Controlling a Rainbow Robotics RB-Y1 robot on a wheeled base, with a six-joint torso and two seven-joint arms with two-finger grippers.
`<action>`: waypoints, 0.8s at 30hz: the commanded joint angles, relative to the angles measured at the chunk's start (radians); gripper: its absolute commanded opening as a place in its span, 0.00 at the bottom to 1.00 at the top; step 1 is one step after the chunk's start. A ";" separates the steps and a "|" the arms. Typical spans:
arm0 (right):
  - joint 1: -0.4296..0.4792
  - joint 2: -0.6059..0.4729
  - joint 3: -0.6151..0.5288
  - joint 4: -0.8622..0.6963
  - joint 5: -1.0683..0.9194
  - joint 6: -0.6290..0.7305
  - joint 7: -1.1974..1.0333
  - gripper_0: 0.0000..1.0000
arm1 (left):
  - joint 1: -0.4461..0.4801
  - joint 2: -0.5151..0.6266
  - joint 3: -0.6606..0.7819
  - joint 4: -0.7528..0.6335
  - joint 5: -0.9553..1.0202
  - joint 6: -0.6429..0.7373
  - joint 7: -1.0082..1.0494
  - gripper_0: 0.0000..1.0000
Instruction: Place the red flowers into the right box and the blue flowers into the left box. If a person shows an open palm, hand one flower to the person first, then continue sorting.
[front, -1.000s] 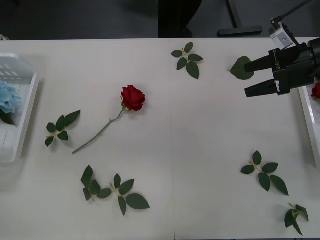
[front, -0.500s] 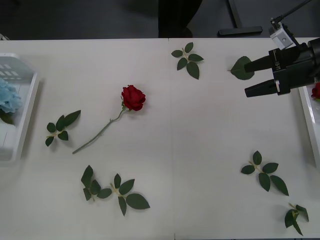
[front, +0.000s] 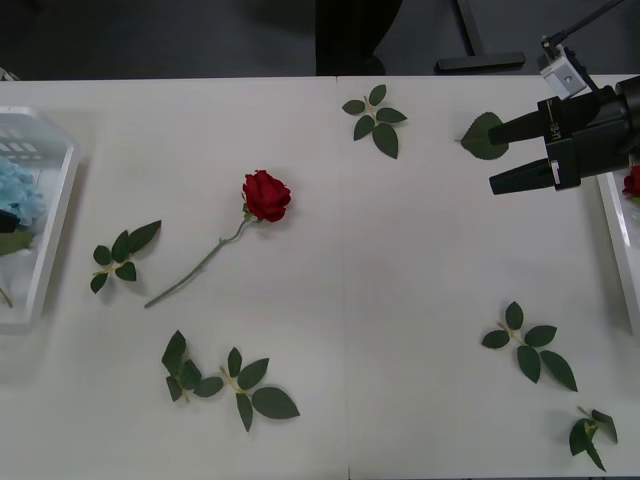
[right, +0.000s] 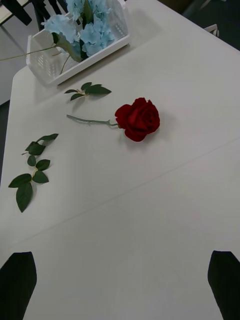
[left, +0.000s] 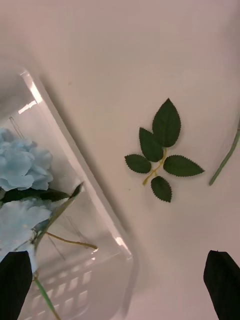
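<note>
- One red flower (front: 266, 195) lies on the white table (front: 400, 300), near the middle, with green leaf sprigs (front: 122, 254) around it.
- The blue flowers (right: 87, 27) sit in the left box (front: 45, 240).
- Another red flower (front: 632, 181) is in the right box (front: 618, 240).
- The right claw (front: 507, 156) hangs wide apart and holds nothing, beside the right box.
- The left claw (left: 120, 285) is wide too, holding nothing, over the left box's rim.

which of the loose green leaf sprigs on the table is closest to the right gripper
The single broad leaf at the far side of the table, just beside the open right gripper. The other sprigs are multi-leaf clusters lying farther away.
</note>
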 joint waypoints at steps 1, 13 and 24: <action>-0.001 -0.013 -0.017 -0.008 -0.004 -0.001 0.012 1.00 | -0.147 -0.057 -0.109 -0.062 -0.007 -0.012 0.057 1.00; -0.001 -0.013 -0.017 -0.008 -0.004 -0.001 0.012 1.00 | -0.446 -0.254 -0.567 0.061 -0.311 -0.129 0.146 1.00; -0.001 -0.013 -0.017 -0.008 -0.004 -0.001 0.012 1.00 | -0.560 -0.347 -0.765 0.205 -0.358 -0.199 0.127 1.00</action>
